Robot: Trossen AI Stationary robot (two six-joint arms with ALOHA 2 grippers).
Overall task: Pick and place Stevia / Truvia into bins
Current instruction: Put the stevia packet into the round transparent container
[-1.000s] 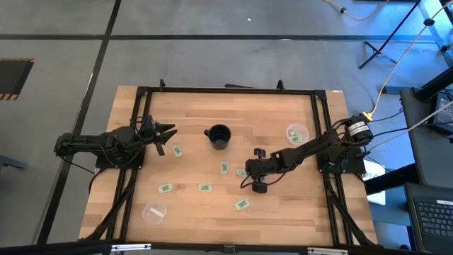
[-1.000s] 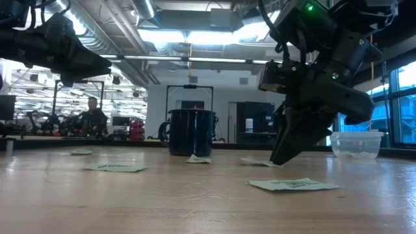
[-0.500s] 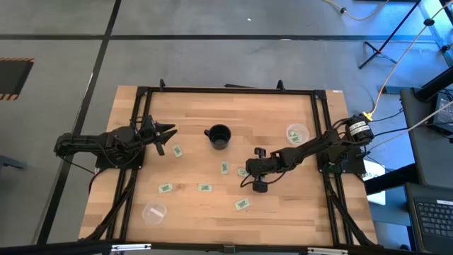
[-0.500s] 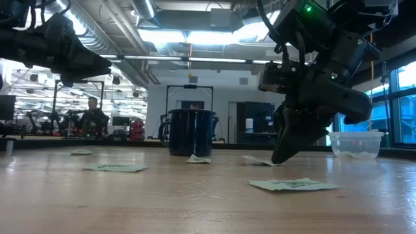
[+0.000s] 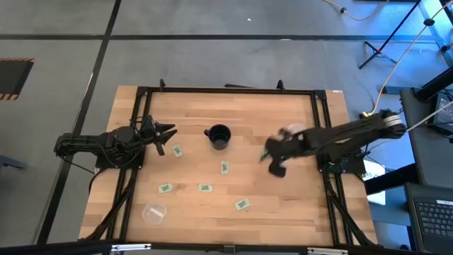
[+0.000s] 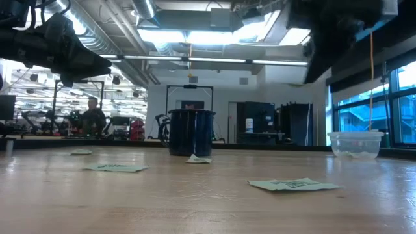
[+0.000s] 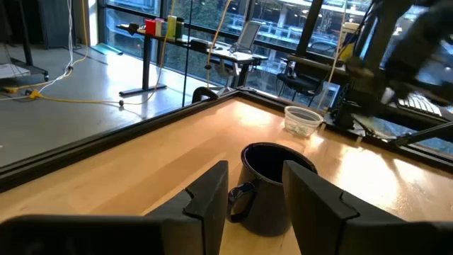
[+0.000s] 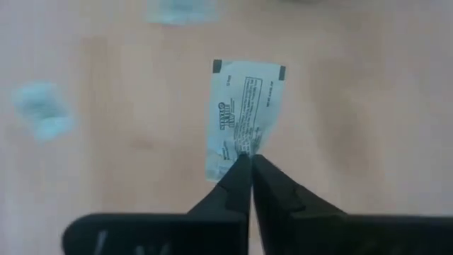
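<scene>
- Two dark fingertips of the right gripper (image 8: 246, 164) are pressed together on the lower edge of one pale green-and-white Stevia packet (image 8: 241, 117), which hangs pinched between them above the wood in the right wrist view.
- From above, that right gripper (image 5: 274, 154) shows blurred over the right half of the tabletop (image 5: 191, 113), just beside the clear bin (image 5: 297, 132) near the right edge; this bin already has some packets in it.
- Across the table, the left gripper (image 5: 170, 132) waits near the left edge, its fingers (image 7: 207, 198) parted with nothing between them, pointing toward the black cup (image 5: 219, 136).
- That cup stands in the middle of the far half of the tabletop, and the left wrist view looks straight at it (image 7: 272, 185) between the two fingers.
- Five loose packets lie flat on the wood: one (image 5: 176, 151) just beside the left gripper, one (image 5: 224, 167) near the centre in front of the cup, two (image 5: 165, 188) (image 5: 204, 188) nearer the front edge, and one (image 5: 243, 204) closest to the front edge.
- Another clear bin (image 5: 153, 211) sits near the front left corner, apart from the packets.
- Level with the tabletop, the low view shows the cup (image 6: 192, 132), flat packets before it and the right-hand bin (image 6: 355, 144).
</scene>
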